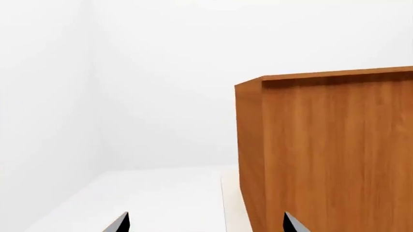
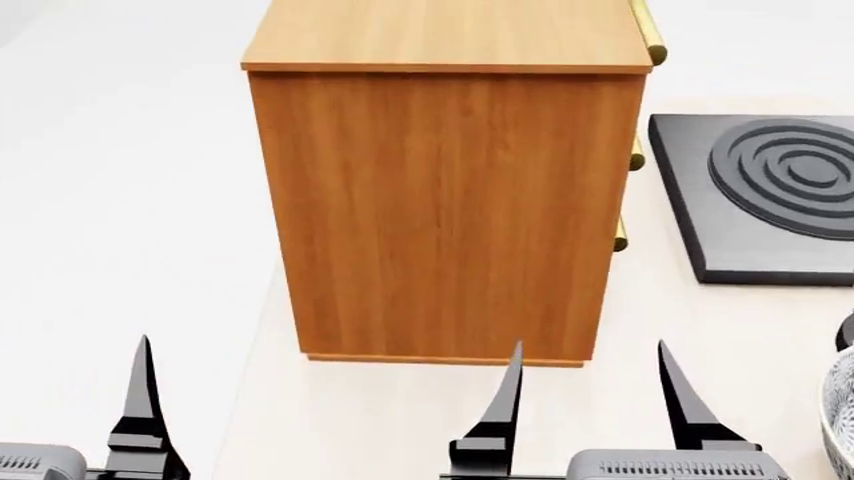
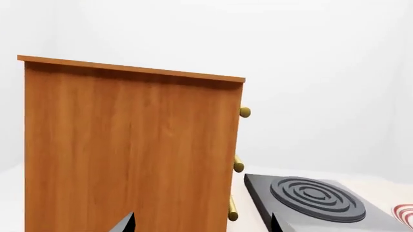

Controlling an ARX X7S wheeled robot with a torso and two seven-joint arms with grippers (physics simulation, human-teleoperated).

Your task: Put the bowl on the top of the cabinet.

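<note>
Bowl [image 2: 841, 415]: only a sliver w/ grey patterning shows, at the far right edge of the head view, on the pale counter. It sits to the right of the right gripper, apart from its fingers, not touched by anything.
Cabinet [image 2: 447, 200]: tall orange-brown wood box w/ lighter flat top, standing on the counter directly ahead of both arms. Brass handles [image 2: 650, 35] stick out on its right side. Nothing seen on the visible part of the top.
Right gripper [image 2: 594, 385]: low in the head view, just in front of the cabinet's base. Two black pointed fingers [image 2: 681, 395] spread wide apart, nothing btwn them, touching nothing.
Left gripper [image 1: 206, 223]: in its wrist view two dark tips show, set far apart, empty gap btwn them; head view shows only one finger [image 2: 140, 400], left of the cabinet.
Stove plate [image 2: 767, 195]: black square slab w/ concentric rings, right of the cabinet, beyond the bowl.
Plate [image 3: 405, 212]: red-striped edge barely visible in right wrist view, past the stove plate.
Counter [image 2: 400, 420]: pale, flat, carries cabinet, stove plate and bowl.
</note>
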